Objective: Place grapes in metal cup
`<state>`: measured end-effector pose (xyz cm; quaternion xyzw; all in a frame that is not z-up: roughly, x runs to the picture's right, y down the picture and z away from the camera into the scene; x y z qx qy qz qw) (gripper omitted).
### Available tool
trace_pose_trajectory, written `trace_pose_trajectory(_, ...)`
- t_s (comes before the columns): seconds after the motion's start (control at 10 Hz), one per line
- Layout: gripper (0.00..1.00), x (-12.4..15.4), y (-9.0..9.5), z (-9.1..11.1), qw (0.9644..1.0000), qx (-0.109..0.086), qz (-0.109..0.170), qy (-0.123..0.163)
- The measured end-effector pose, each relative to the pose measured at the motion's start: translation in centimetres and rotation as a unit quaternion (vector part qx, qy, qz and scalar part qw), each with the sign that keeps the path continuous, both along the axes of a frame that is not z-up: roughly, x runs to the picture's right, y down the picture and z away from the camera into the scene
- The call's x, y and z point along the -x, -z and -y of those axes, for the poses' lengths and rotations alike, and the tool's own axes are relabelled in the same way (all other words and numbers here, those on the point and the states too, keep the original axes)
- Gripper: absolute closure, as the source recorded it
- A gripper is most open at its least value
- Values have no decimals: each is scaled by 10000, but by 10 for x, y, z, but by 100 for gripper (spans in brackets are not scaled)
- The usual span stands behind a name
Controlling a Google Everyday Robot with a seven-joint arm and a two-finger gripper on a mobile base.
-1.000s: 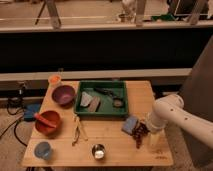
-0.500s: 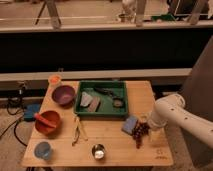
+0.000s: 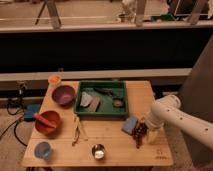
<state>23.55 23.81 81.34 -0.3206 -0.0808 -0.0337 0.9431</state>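
Now low over the near right part of the desk (image 3: 115, 145): the gripper (image 3: 144, 125), at the end of a white arm (image 3: 172, 112) reaching in from the right. Meets the far end of the grapes (image 3: 139, 136), a dark reddish-purple bunch stretching toward the near edge. Cannot tell whether clamped on the bunch or merely above it. Just left of the grapes, a small blue block (image 3: 130, 124). Well apart to the left, close to the near edge and about mid-desk, the metal cup (image 3: 98, 151), upright, bright inside. Farther back, a green tray (image 3: 102, 114) with a few small items. On the left side, a purple bowl (image 3: 64, 95), a red bowl (image 3: 50, 129) with an orange-red item across it, a light-blue cup (image 3: 43, 150) at the near corner and a small orange cup (image 3: 54, 79) at the far corner.
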Motion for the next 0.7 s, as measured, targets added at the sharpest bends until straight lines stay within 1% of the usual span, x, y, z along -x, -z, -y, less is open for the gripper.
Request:
trace_pose_trajectory(0.1, 48, 1, -2, 1, 10000, 25, -5, -20)
trace_pose_trajectory(0.2, 46, 0, -4, 0, 9999, 116, -84, -64)
trace_pose_trajectory(0.3, 39, -2, -5, -1, 9997, 166, -147, -90)
trace_pose_trajectory(0.4, 28, -3, -6, -2, 9995, 222, -220, -102)
trace_pose_trajectory(0.5, 22, -3, -7, -1, 9992, 235, -281, -129)
trace_pose_trajectory(0.7, 20, -5, -7, 0, 9983, 266, -469, -219)
